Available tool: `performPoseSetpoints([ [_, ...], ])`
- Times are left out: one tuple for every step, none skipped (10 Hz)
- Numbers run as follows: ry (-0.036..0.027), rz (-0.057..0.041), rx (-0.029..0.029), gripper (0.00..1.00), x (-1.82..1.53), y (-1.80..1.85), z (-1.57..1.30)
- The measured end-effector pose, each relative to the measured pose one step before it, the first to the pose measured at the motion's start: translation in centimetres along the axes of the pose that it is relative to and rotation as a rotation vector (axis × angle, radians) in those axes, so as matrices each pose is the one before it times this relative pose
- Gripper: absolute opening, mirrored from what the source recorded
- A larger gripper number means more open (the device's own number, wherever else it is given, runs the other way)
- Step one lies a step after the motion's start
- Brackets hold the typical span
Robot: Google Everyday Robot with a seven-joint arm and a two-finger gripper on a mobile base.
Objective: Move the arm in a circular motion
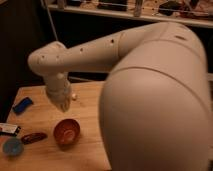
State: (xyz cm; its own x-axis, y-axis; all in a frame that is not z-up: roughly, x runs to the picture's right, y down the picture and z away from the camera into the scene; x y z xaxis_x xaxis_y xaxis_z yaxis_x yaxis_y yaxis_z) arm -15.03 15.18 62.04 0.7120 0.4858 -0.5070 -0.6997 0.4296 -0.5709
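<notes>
I swing thick cream-white tube-segment arm (150, 75), rigid, heavy; nothing to grasp. End effector (63, 103) closed, empty, above wooden tabletop (40, 120).

I see a light wooden table (40, 117) at lower left, warmly lit. Behind it, the room is dim: a dark wall (20, 45) on the left and metal shelving (125, 14) crossing the top.

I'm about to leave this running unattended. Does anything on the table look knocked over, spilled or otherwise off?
A white bottle lies on its side. The bowl sits upright, and the blue block and small blue dish lie flat on the table. The arm reaches left across the table; its gripper hangs shut above the wood, touching nothing.
</notes>
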Motion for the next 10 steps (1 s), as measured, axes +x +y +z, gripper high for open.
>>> performPoseSetpoints([
  [0.02810, 0.07653, -0.04023, 0.09, 3.001, 0.224, 1.581],
  [0.02216, 0.10569, -0.04843, 0.09, 3.105, -0.519, 1.665],
  [0.00871, 0.09924, -0.03790, 0.09, 2.128, -1.326, 1.048],
  [-0.00320, 0.08317, -0.02366, 0.09, 1.190, -1.758, 0.460],
  [-0.01577, 0.10699, -0.01829, 0.09, 0.914, -3.048, 0.008],
  [-0.02519, 0.09735, -0.00400, 0.09, 0.308, -3.471, -0.534],
  [-0.04468, 0.10476, 0.01062, 0.09, -0.262, -4.434, -1.290],
  [-0.04593, 0.09939, 0.01520, 0.09, -0.569, -4.310, -1.538],
  [-0.05042, 0.10010, 0.02486, 0.09, -1.213, -4.590, -1.788],
  [-0.06118, 0.13029, 0.04058, 0.09, -2.499, -5.900, -2.247],
])
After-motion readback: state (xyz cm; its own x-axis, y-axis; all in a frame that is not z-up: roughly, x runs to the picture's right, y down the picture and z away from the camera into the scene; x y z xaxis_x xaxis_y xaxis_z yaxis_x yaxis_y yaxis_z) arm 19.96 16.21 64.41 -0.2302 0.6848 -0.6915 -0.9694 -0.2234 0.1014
